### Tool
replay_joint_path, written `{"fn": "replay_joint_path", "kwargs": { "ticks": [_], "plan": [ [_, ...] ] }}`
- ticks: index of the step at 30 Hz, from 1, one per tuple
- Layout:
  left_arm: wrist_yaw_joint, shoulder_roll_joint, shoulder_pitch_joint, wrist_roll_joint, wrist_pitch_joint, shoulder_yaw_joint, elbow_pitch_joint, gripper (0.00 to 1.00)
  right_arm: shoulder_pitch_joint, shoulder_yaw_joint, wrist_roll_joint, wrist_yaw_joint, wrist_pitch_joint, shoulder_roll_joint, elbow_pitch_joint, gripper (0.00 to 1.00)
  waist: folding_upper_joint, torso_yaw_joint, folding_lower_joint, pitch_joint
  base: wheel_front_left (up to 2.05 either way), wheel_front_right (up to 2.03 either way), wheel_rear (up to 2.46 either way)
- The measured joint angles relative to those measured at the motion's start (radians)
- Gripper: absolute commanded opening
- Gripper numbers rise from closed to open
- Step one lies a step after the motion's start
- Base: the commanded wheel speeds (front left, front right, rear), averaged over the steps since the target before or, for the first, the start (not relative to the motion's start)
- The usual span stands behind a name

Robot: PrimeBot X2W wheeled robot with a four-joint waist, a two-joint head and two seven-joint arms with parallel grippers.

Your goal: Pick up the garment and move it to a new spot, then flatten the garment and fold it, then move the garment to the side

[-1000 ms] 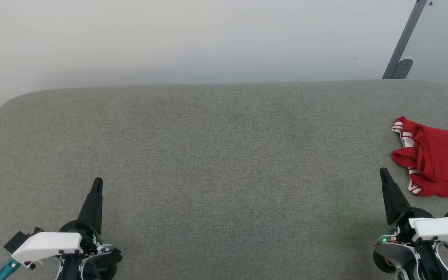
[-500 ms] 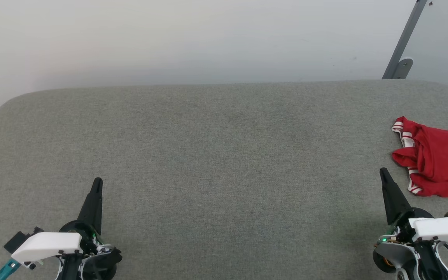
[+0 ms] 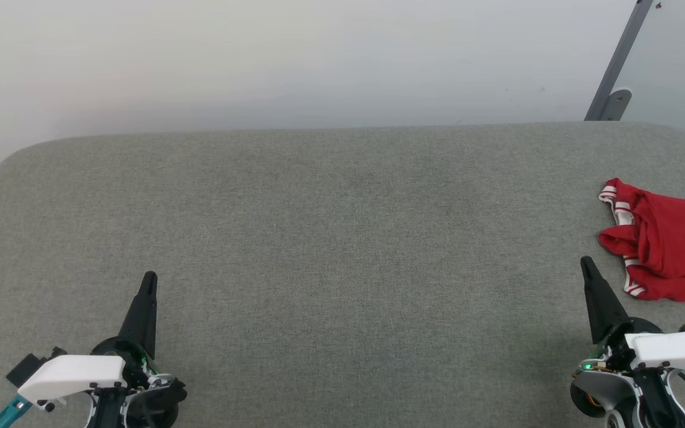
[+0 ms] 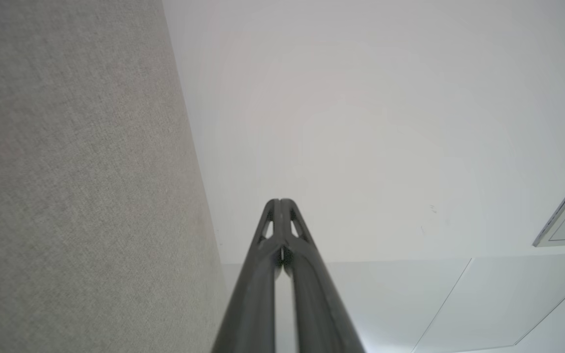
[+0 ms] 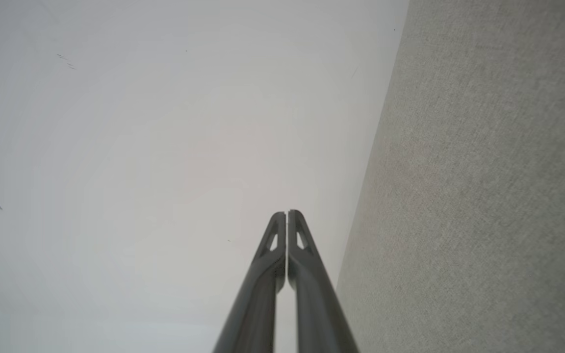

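Lying folded in a compact bundle, the garment (image 3: 669,244) is sitting just ahead of the right gripper (image 3: 585,263) and to its outer side. It is near the fingertips but apart from them, and it is running off the right edge of the head view. It is showing red cloth with red-and-white striped trim along its bunched edges.

It is resting on a grey fabric-covered surface (image 3: 342,238) whose far edge is curving round at both corners. Beyond that edge a plain pale wall (image 3: 295,59) is rising. A grey metal strut (image 3: 616,65) is slanting up across the wall, ahead of the right gripper and well apart from it.

The right gripper is pointing forward, low over the near part of the surface, and is looking like a single dark spike. In the right wrist view its two fingers (image 5: 258,294) are meeting at the tips and holding nothing.

The left gripper (image 3: 149,278) is taking the same forward-pointing pose, well apart from the garment across the width of the surface. In the left wrist view its fingers (image 4: 255,294) are also pressing together tip to tip, empty.

One garment, two grippers and one strut are showing.
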Motion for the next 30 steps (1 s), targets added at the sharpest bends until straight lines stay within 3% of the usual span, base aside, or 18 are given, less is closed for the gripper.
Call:
{"fn": "replay_joint_path", "kwargs": {
  "ticks": [30],
  "plan": [
    [0.000, -0.002, 0.000, 0.002, 0.001, 0.003, 0.000, 0.00, 0.000, 0.000, 0.000, 0.000, 0.000, 0.000, 0.000, 0.00, 0.0000, 0.000, 0.0000, 0.000, 0.00, 0.00, 0.00]
  ]
}}
